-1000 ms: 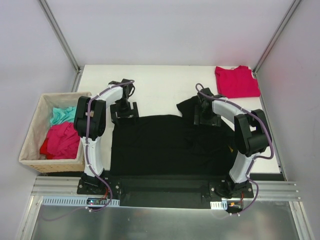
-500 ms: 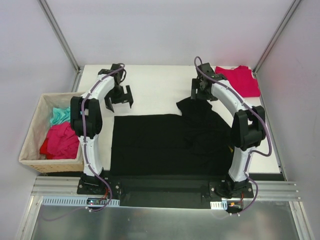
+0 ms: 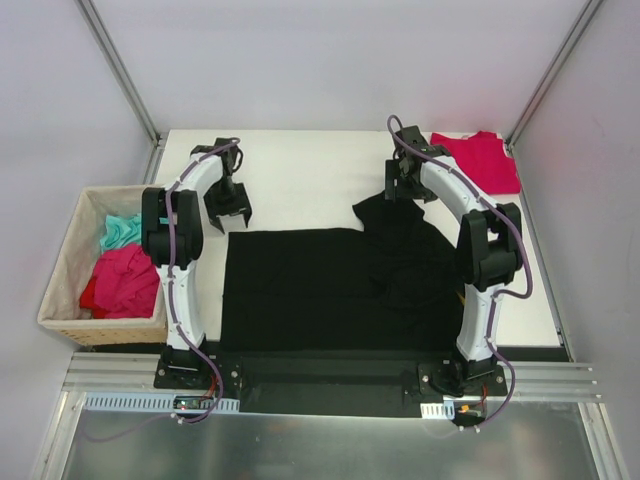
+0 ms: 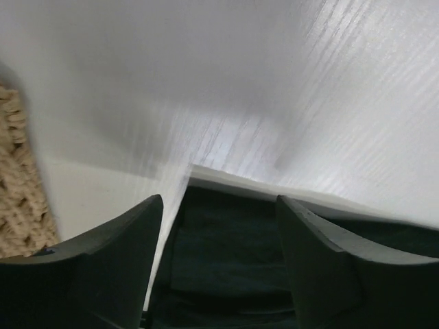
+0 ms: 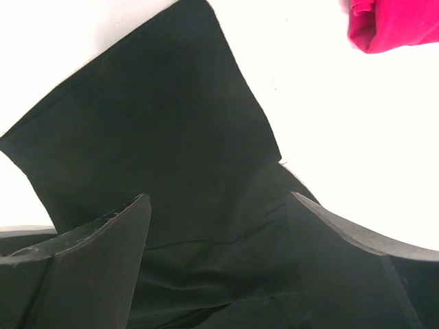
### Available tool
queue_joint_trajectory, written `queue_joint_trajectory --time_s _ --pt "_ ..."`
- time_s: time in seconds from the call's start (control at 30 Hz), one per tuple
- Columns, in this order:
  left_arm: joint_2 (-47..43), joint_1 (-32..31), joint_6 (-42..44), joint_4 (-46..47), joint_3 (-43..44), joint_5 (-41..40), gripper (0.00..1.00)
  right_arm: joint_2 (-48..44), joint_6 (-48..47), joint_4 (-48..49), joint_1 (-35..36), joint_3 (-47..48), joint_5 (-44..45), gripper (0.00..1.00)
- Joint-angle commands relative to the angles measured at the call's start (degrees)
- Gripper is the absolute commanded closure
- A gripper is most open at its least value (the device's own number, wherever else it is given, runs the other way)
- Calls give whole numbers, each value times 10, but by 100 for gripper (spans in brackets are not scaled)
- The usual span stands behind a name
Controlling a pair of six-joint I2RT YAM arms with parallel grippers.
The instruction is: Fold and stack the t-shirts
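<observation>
- Top external view: your red t-shirt (image 3: pixel 475 163) looks folded at the worktop's (image 3: pixel 320 170) far right corner.
- Your black t-shirt (image 3: pixel 330 285) lies spread near you, not yet folded.
- On left gripper (image 3: pixel 228 212) and right gripper (image 3: pixel 407 190), jaws stand apart, empty.

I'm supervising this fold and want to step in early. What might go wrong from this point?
The left pincer hovers at the far-left corner of the black t-shirt; it may catch only a sliver, which could slip. The right pincer is open over the creased sleeve, so it might pinch overlapping layers and skew the fold. The red t-shirt lies close by and could get nudged.
</observation>
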Motion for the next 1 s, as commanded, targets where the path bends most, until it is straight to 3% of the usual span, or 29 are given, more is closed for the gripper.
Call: queue_joint_trajectory --time_s 0.0,0.1,0.33,0.6,0.7,0.83,0.97 --pt "21 -3 4 -11 -4 29 46 -15 -9 -12 -4 13 14 16" --pt "25 -3 4 -9 -9 29 57 -20 -9 -7 -7 5 14 16" --pt "11 -1 5 -8 -18 27 60 -11 -6 -6 -8 3 8 16" --pt "11 0 3 -8 -25 34 77 69 -12 -30 -18 64 -10 16" --pt "9 0 3 -8 -27 35 78 98 -10 -38 -27 100 -43 17" --pt "4 0 5 -8 -30 32 78 76 -20 55 -35 53 -62 21" --pt "7 0 5 -8 -29 37 79 95 -32 72 -41 90 -73 21"
